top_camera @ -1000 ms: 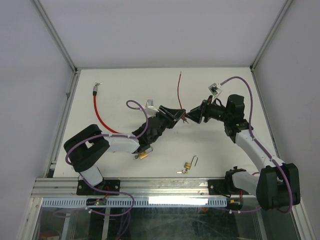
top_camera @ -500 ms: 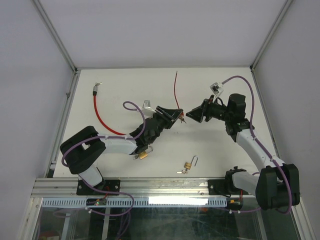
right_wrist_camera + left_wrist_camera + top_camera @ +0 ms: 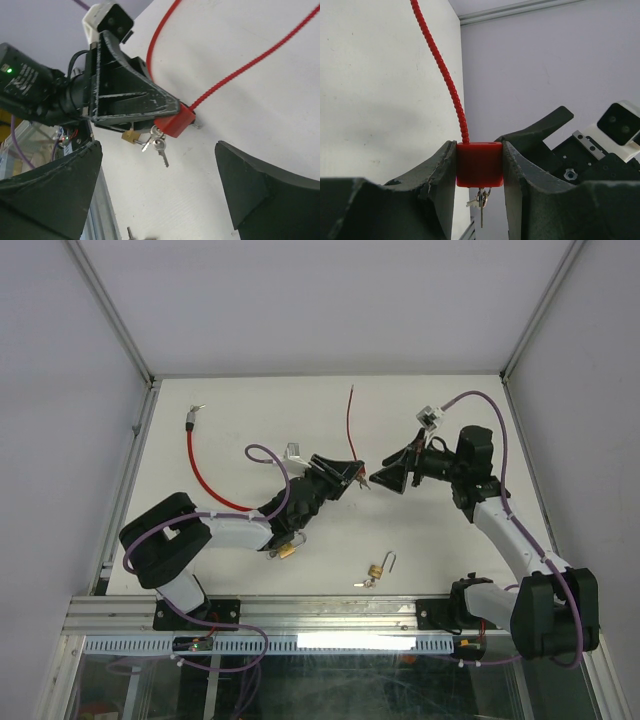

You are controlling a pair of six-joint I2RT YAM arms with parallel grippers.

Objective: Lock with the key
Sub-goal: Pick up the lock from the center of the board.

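Left gripper [image 3: 352, 472] around red lock [image 3: 479, 164]

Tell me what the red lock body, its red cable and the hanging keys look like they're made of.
The red lock body: probably plastic or painted metal, with smooth matte faces and rounded edges. The cable: likely plastic-coated wire, given its ribbed red sheath, curving loosely. The keys: metal, silvery with bright glints.

Bright, even light with soft shadows and little blur
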